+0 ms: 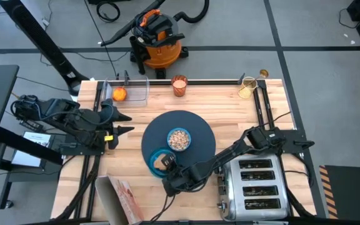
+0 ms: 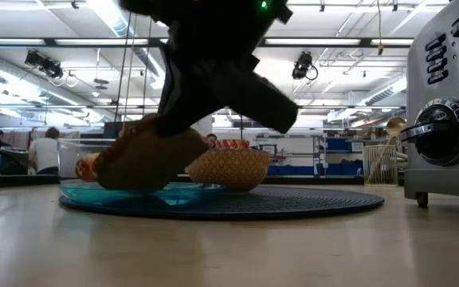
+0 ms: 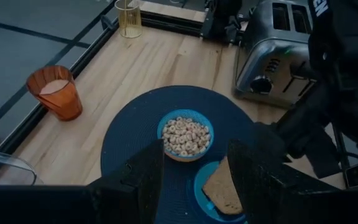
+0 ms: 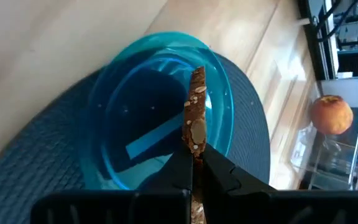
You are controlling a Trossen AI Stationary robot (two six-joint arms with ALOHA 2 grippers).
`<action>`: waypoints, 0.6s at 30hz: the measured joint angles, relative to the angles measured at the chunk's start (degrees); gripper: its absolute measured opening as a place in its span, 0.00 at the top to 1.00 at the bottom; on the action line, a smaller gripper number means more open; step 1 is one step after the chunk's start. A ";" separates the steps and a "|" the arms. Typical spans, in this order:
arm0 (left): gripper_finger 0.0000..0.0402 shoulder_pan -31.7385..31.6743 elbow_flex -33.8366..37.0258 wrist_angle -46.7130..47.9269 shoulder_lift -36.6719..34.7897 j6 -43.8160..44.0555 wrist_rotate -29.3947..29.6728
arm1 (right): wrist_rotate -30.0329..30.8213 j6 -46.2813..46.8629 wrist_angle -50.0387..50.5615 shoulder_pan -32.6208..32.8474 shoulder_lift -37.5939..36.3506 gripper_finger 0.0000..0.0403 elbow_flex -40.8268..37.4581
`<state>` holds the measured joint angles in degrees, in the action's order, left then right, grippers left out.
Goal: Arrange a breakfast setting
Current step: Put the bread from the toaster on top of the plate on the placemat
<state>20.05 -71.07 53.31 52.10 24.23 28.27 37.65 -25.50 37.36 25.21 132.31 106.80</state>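
The round dark mat [image 1: 199,128] lies mid-table. On it sit a light-blue bowl [image 1: 179,139] of cereal and, at its near-left edge, the teal plate [image 1: 155,164]. My right gripper [image 1: 170,169] is shut on the toast slice [image 4: 196,118] over the plate. My left gripper [image 1: 122,123] is open and empty at the table's left, clear of the mat. The red-orange fruit [image 1: 119,94] sits in a clear container at the far left. The orange cup [image 1: 179,85] stands at the far edge. The gold spoon [image 2: 394,126] stands in a gold wire holder [image 1: 249,87] at the far right. My right gripper pinches the toast slice by its two flat faces [image 4: 195,148] between its two fingers, at one end of the slice. The fingers come slanting down from the table's near right. The toast stands on edge and tilted, its lower end [image 2: 110,177] down inside the plate's rim.
The chrome toaster [image 1: 255,187] stands at the near right, beside my right arm. The pink cereal box [image 1: 120,199] lies at the near edge, left of centre. An orange shop vacuum [image 1: 158,37] stands on the floor beyond the far edge.
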 joint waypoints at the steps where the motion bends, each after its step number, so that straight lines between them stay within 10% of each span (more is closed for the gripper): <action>1: 0.55 0.00 0.00 0.06 0.00 0.03 0.00 | 0.00 -0.28 0.00 -0.22 0.00 0.96 0.00; 18: 0.55 0.07 0.00 0.21 0.00 1.25 -0.04 | -12.02 1.93 -1.99 -2.18 2.36 0.81 0.00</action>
<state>20.12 -71.07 53.52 52.10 25.48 28.23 25.63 -23.57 35.38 23.03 134.67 106.80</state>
